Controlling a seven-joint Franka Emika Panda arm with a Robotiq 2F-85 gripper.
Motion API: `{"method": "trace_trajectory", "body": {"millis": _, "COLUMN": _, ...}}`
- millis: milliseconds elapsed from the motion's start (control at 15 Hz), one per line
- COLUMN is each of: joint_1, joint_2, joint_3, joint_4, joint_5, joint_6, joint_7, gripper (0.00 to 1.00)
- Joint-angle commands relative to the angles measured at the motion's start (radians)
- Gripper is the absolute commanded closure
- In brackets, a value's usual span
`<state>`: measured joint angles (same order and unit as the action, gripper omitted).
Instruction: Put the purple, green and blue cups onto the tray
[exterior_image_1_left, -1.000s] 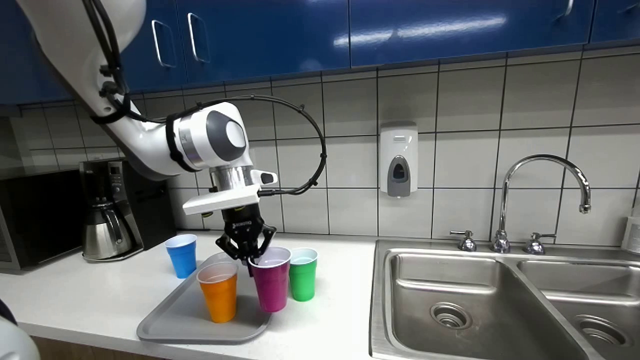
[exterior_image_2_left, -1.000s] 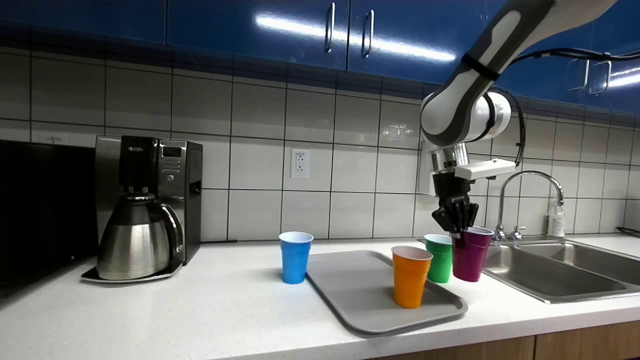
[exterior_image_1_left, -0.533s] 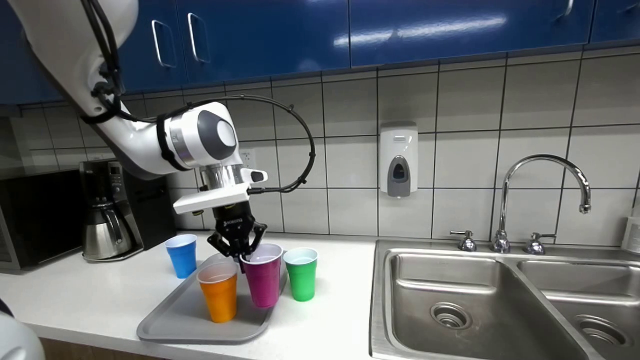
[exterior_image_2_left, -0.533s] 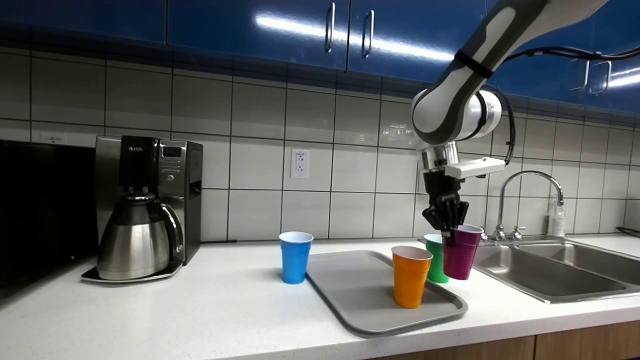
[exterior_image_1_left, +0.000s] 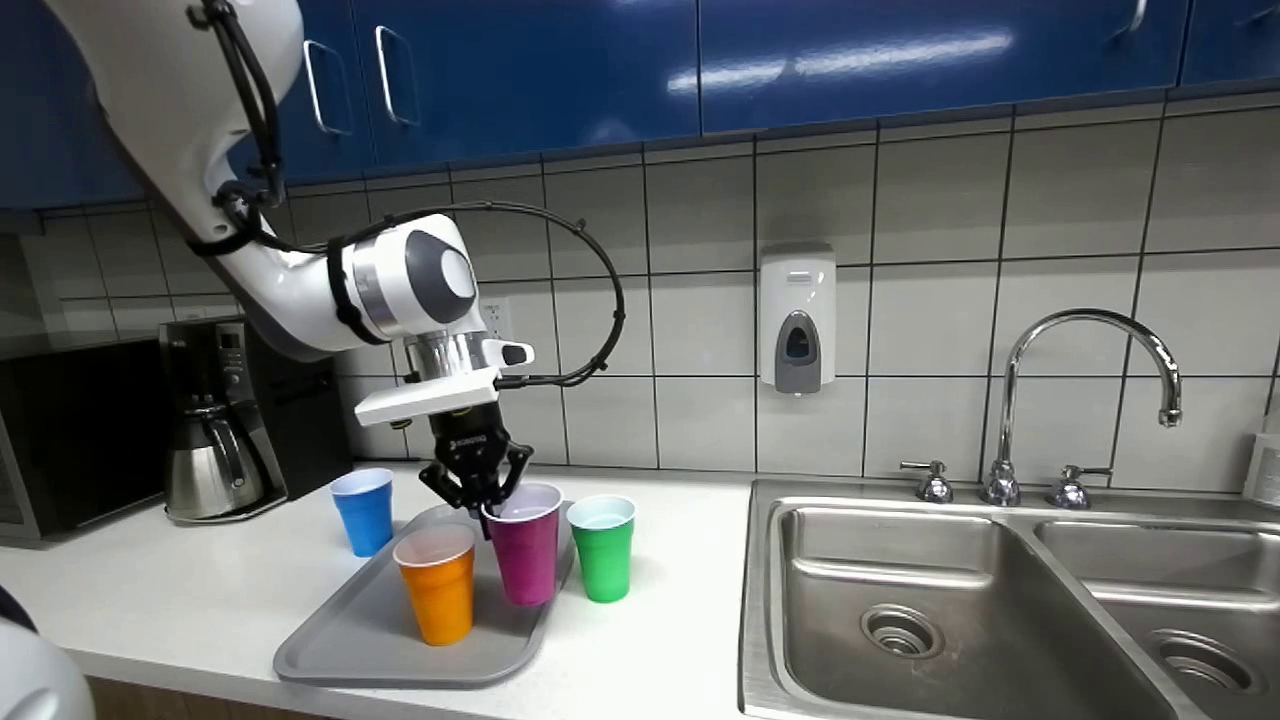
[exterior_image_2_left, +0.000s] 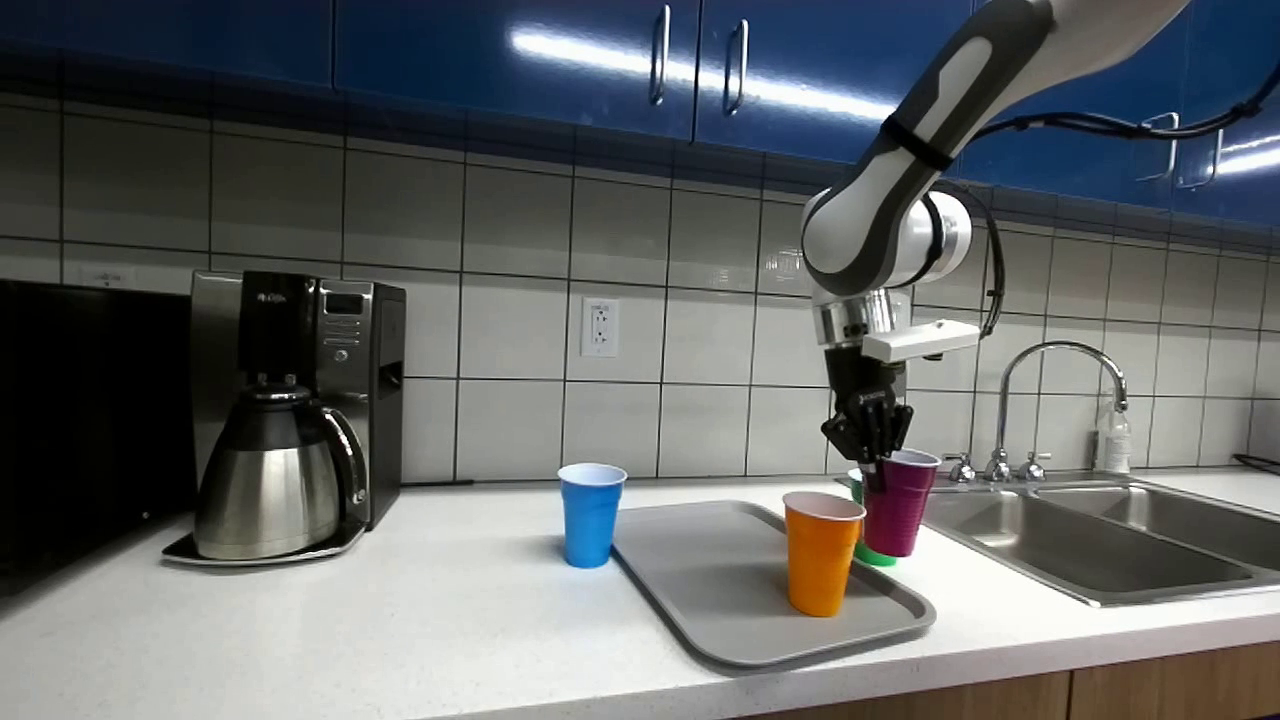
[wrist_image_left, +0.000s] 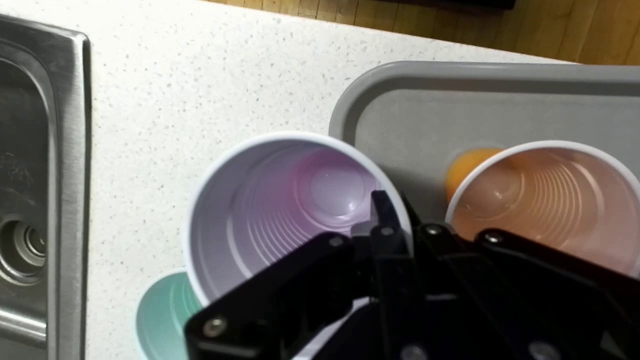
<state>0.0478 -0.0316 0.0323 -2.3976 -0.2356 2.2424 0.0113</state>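
we've just brought the purple cup (exterior_image_1_left: 528, 560) left to the right edge of the tray (exterior_image_1_left: 385, 655) — gripper (wrist_image_left: 394, 205) clamped on the cup's rim — but likely need more leftward travel; green cup (exterior_image_1_left: 604, 555) and blue cup (exterior_image_1_left: 366, 516) remain off-tray.

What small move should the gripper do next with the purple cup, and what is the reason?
I would probably shift the purple cup a little farther over the tray before lowering it, avoiding the orange cup there. The gripper pinches the purple cup's rim; this cup looks raised, and in the wrist view it seems to hang partly over the counter.
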Motion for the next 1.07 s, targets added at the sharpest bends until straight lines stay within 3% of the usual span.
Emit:
{"method": "trace_trajectory", "body": {"millis": 0, "joint_1": 0.004, "joint_2": 0.076, "joint_3": 0.010, "joint_4": 0.082, "joint_5": 0.002, "joint_6": -0.013, "joint_7": 0.030, "gripper": 0.99}}
{"method": "trace_trajectory", "body": {"millis": 1000, "joint_1": 0.087, "joint_2": 0.251, "joint_3": 0.021, "joint_4": 0.257, "joint_5": -0.021, "joint_6": -0.027, "joint_7": 0.112, "gripper": 0.99}}
